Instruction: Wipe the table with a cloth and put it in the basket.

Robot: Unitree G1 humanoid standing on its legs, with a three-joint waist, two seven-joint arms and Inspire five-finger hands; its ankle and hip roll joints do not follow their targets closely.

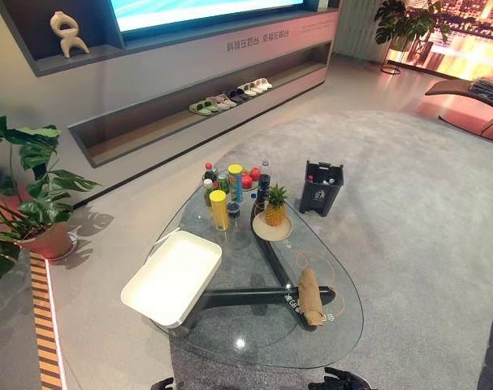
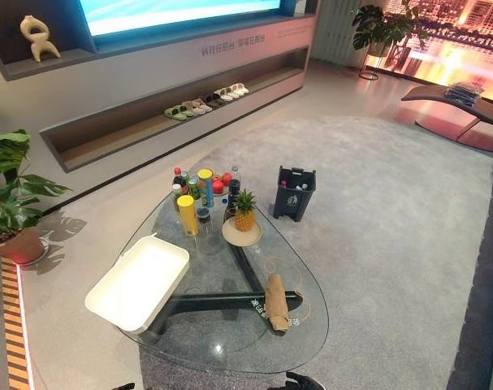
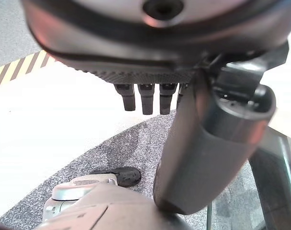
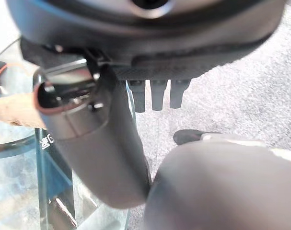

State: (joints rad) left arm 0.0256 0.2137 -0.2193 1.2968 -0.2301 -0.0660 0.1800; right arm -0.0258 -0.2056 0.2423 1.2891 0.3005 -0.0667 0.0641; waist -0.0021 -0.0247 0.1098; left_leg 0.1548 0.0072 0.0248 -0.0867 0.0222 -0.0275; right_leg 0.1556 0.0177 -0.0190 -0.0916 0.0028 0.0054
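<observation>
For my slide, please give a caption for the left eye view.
Rolled tan cloth lies untouched on the glass table, right of the white basket.

Before me a grey carpet (image 1: 408,203) covers the floor, edged by pale smooth flooring (image 1: 108,268) toward the wall. Along that wall runs a long recessed shelf (image 1: 149,130) holding a row of slippers (image 1: 230,96); above it, a bright screen (image 1: 189,10) and a niche with a pale sculpture (image 1: 67,34). A potted plant (image 1: 27,195) stands to my left beside a yellow-black striped strip (image 1: 41,325). A second plant (image 1: 404,24) stands far right by a warm-lit window (image 1: 465,41), near a curved lounge chair (image 1: 473,93).
</observation>
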